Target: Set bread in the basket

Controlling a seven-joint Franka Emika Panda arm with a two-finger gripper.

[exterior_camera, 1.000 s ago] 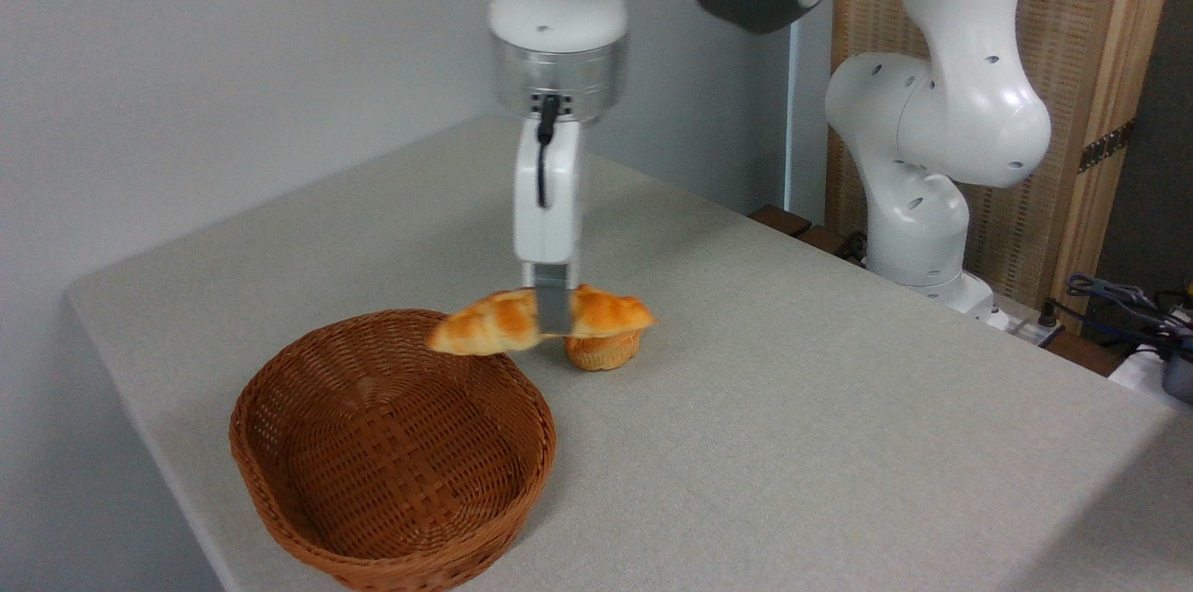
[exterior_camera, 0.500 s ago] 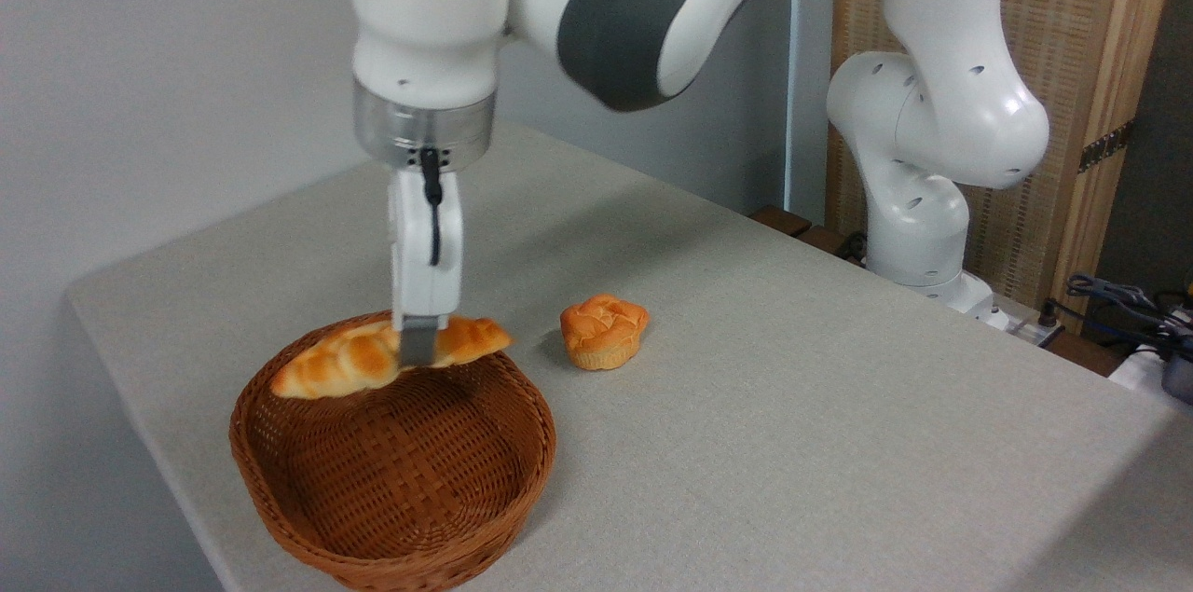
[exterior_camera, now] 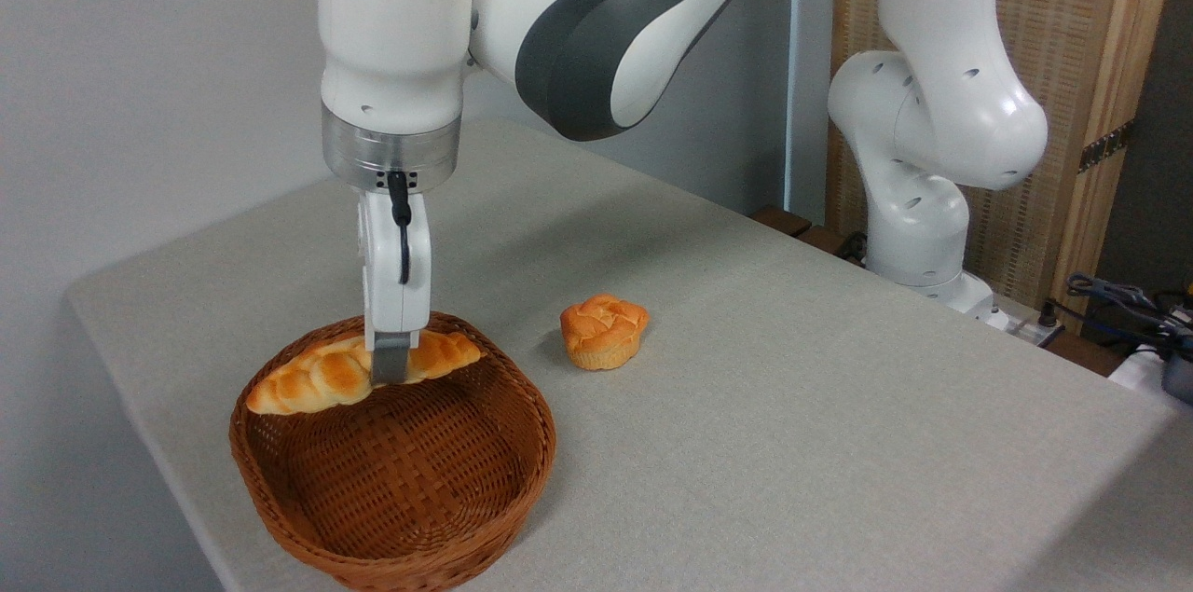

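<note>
We noted the gripper (exterior_camera: 390, 370) clamped across the middle of the bread (exterior_camera: 359, 372), fingers pointing down at a slight tilt. The loaf hung level just under the claw, long axis running left to right, over the far part of the basket (exterior_camera: 410, 489). Its pointed left end sat at or just past the far-left rim; whether it touched the wicker we could not tell. We judged that the release turned on this: the loaf spanned nearly the basket's width, so the tip might catch the rim. The bun (exterior_camera: 603, 331) sat apart on the table (exterior_camera: 792, 406). No labels or writing were legible.
</note>
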